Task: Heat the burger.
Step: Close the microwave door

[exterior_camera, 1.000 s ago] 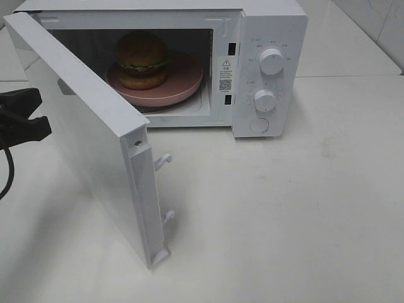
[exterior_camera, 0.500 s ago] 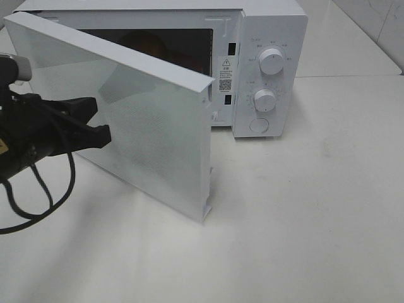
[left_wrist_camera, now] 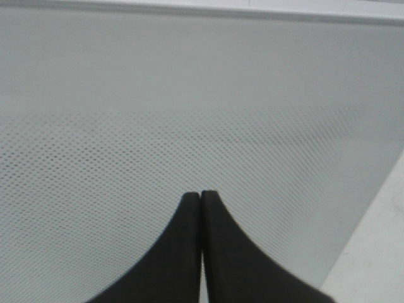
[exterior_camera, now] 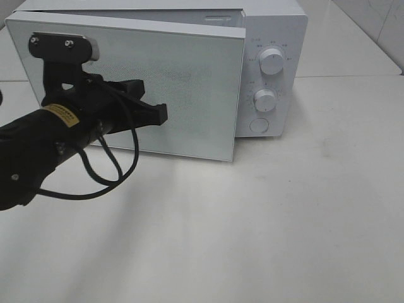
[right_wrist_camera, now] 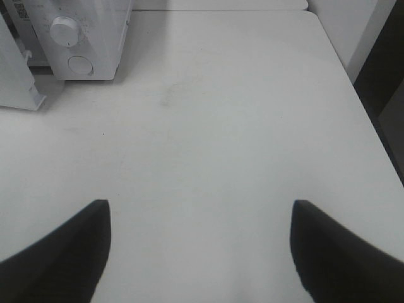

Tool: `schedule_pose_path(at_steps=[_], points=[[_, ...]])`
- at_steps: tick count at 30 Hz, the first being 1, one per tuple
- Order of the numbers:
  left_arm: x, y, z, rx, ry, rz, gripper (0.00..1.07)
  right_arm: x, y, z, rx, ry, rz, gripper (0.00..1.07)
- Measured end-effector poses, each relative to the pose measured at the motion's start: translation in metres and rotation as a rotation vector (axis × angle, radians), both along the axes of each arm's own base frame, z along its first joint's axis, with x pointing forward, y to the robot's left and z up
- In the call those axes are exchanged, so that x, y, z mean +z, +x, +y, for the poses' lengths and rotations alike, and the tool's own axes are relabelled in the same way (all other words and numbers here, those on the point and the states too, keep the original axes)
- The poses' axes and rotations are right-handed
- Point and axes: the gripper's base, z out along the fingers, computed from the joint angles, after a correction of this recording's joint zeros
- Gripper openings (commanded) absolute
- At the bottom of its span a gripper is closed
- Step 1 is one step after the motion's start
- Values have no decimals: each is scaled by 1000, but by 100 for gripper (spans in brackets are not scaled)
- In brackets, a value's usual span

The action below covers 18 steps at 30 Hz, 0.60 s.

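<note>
The burger is hidden behind the white microwave door (exterior_camera: 189, 82), which stands almost shut, its latch edge still a little off the white microwave (exterior_camera: 278, 25). My left gripper (exterior_camera: 161, 113) is shut and empty, with its tips against the outside of the door near its middle. The left wrist view shows the closed black fingertips (left_wrist_camera: 189, 208) touching the dotted door panel (left_wrist_camera: 189, 95). My right gripper (right_wrist_camera: 201, 205) is open and empty over the bare table, out of the exterior view. The right wrist view shows the door's latch edge (right_wrist_camera: 19, 76) near the microwave front (right_wrist_camera: 95, 31).
The microwave's control panel has two white knobs (exterior_camera: 271, 61) (exterior_camera: 265, 100) and a round button (exterior_camera: 259, 125). The white table (exterior_camera: 284, 221) stretches in front and to the right. My left arm's cable (exterior_camera: 110, 170) hangs in a loop under the arm.
My left gripper has pushed the door to the right, from wide open to almost shut. The burger and pink plate inside are now hidden behind it.
</note>
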Motion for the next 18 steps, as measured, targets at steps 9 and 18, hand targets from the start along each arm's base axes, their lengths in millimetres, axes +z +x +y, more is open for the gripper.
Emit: schedule_pose_path(at_steps=[9,18], points=[[5,25,-34,-34,-16,4,0,0,0,0,0,0,0,75],[10,42,-52,-50,-17,-10,0,0,0,0,0,0,0,75]])
